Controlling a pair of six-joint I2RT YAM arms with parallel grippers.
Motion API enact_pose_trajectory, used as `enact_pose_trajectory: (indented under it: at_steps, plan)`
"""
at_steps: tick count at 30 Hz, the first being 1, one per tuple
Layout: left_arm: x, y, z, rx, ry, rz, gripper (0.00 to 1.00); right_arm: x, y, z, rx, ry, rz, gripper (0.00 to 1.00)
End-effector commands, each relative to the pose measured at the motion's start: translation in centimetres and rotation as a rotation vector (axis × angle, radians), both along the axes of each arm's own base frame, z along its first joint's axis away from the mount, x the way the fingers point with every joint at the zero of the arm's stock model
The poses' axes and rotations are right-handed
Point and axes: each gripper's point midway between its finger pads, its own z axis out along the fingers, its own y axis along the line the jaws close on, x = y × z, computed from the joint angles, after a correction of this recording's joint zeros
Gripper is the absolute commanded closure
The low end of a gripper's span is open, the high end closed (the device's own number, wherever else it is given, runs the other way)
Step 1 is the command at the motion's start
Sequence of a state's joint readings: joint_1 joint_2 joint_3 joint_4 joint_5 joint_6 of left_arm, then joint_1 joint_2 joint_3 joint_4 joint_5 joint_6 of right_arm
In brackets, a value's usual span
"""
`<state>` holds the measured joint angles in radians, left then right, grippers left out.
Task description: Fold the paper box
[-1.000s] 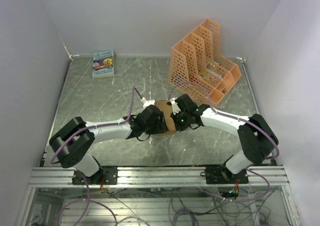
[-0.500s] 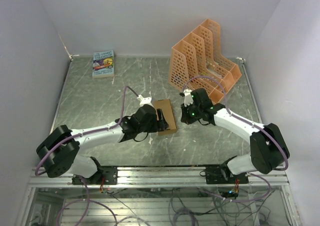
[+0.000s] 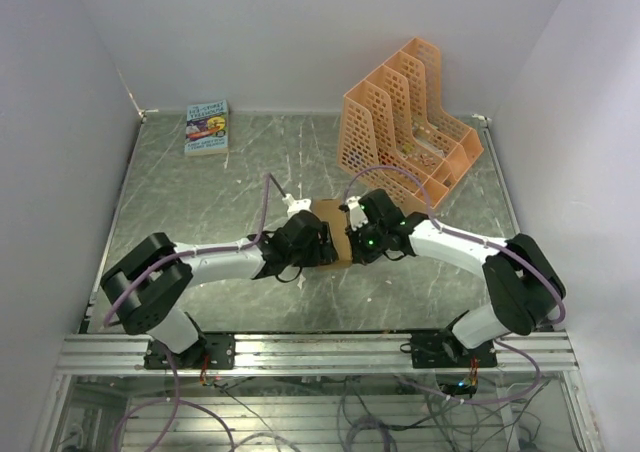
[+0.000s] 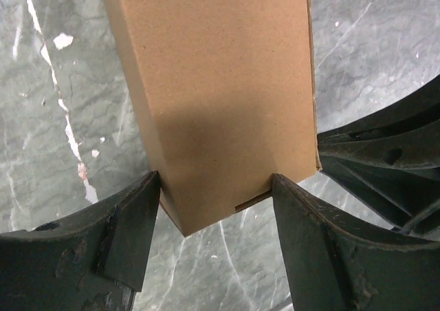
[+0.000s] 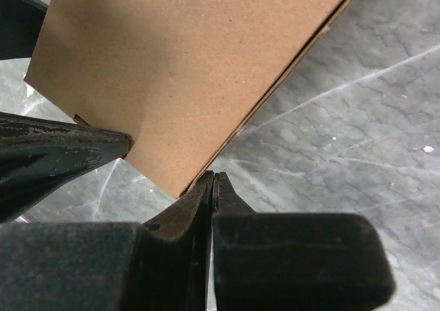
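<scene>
1. Bracing the box [image 3: 333,230] looks like the left gripper's [image 4: 213,194] job. Its fingers [image 4: 130,221] stand wide, one against the box's left long side and one at its near edge, so the corner sits between them and should not slide on the table [image 3: 200,192].
2. The box lies mid-table between the two arms. It is near the rack [image 3: 405,122] but not touching it, and well apart from the book [image 3: 207,127] in the far left corner.
3. The right gripper [image 5: 213,180] has its fingers pressed tight together and holds nothing. Its tip sits at a corner of the box, touching or just beside it; I cannot tell which. Closed fingers make a narrow prod, which suits pushing a wall or tucking a flap better than gripping would.
4. In the left wrist view the box shows a flat top face and a shaded side wall, so it seems already raised into a sleeve rather than lying as a sheet. A small slit shows at its near edge by the right-hand finger. The end flaps are out of view.
5. My guess at the step in hand: one arm steadies the box while the other presses a corner or edge into shape.
6. Thin card may buckle under the fingers, and a hard prod could twist the box out of place.
</scene>
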<state>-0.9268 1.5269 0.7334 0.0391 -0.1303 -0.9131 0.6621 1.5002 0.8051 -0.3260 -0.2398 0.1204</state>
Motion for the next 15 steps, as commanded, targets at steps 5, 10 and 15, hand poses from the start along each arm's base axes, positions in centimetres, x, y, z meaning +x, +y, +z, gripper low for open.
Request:
enact_pose_trajectory:
  at_steps: [5, 10, 15]
  plan:
    - [1.1, -1.6, 4.1, -0.058, -0.107, -0.017, 0.23, 3.7, -1.2, 2.8, 0.021, -0.126, -0.058, 1.00]
    - [0.5, 2.2, 5.6, -0.042, -0.165, 0.014, 0.13, 5.6, -2.9, 6.7, 0.069, -0.275, 0.020, 1.00]
    - [1.6, 3.0, 8.9, -0.228, -0.200, 0.011, 0.01, 7.0, -2.3, 11.1, 0.179, -0.394, 0.223, 0.67]
